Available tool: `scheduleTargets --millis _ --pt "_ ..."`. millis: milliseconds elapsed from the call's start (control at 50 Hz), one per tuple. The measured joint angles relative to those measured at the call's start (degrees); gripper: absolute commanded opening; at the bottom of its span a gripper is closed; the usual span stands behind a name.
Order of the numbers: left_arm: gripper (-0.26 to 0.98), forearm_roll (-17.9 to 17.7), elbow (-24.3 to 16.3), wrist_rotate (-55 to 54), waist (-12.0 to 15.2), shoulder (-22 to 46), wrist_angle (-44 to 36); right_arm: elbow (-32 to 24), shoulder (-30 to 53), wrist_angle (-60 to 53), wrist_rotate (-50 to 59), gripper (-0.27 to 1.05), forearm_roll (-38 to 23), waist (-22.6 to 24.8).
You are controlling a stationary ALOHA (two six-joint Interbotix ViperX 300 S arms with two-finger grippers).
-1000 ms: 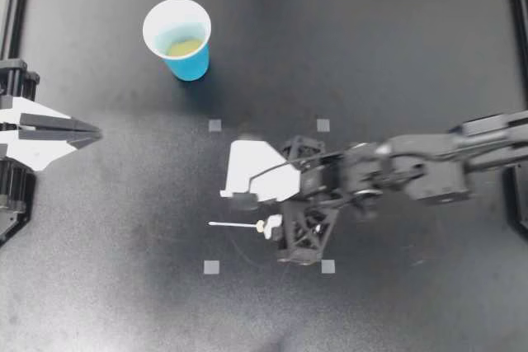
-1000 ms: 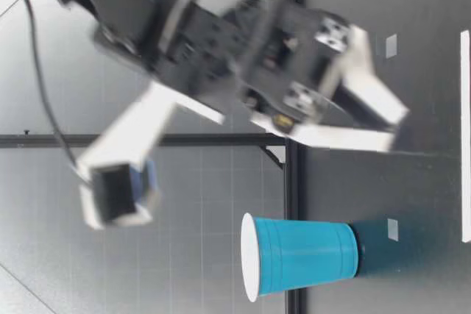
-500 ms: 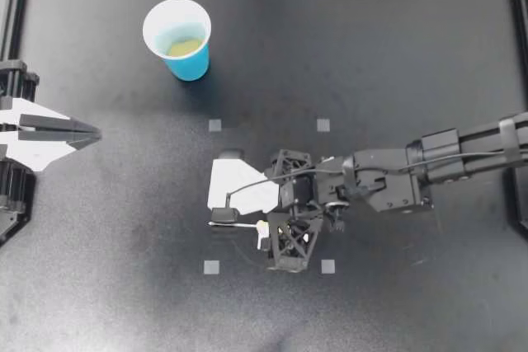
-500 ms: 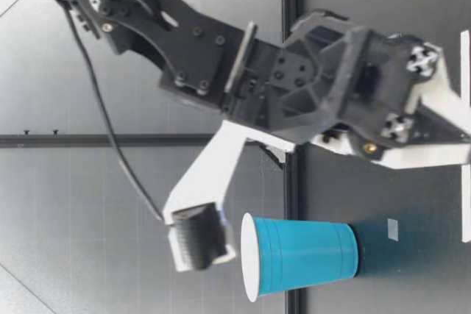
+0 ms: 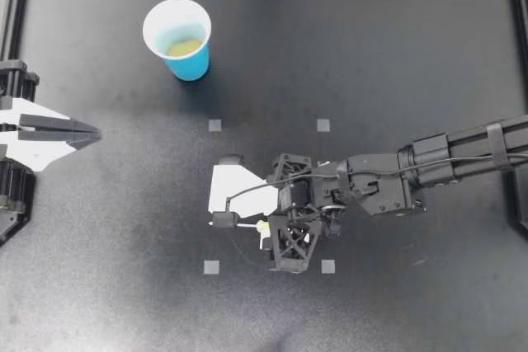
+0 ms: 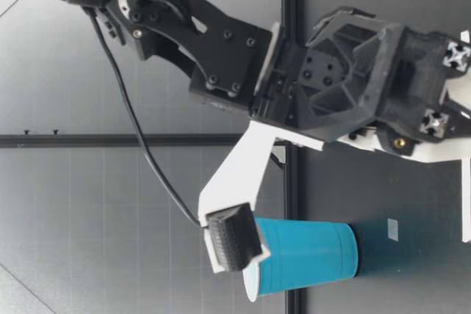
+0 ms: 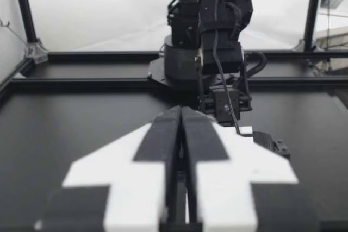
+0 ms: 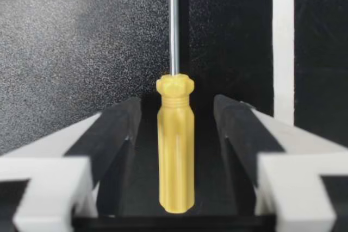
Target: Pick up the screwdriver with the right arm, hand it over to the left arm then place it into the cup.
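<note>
Right gripper (image 5: 225,191) is wide open, fingers (image 8: 111,129) either side of the yellow screwdriver (image 5: 262,226) handle, gaps on both sides, nothing gripped. Left gripper (image 5: 91,132) has its fingers pressed together and empty at the table (image 5: 396,39) edge. Screwdriver lies flat on the table, mid-table, well apart from the blue cup (image 5: 191,62) standing upright.

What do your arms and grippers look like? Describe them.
My left gripper and right gripper each have two white, wedge-shaped fingers lined with black pads. My right arm is black with a latticed wrist frame; a black cable runs along it to a black camera on a white bracket.
</note>
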Motion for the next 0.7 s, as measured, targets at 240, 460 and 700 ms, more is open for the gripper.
scheduleTargets --millis 240,460,700 --pt "0.12 0.00 0.00 0.00 0.00 -0.09 0.00 -0.09 0.62 0.09 0.00 0.40 -0.09 0.35" --pt "0.12 0.00 0.00 0.00 -0.09 -0.18 0.00 -0.09 0.62 0.09 -0.09 0.19 -0.18 0.53" --pt "0.12 -0.09 0.09 0.00 -0.09 0.00 0.00 -0.09 0.53 -0.35 0.00 0.05 -0.18 0.53"
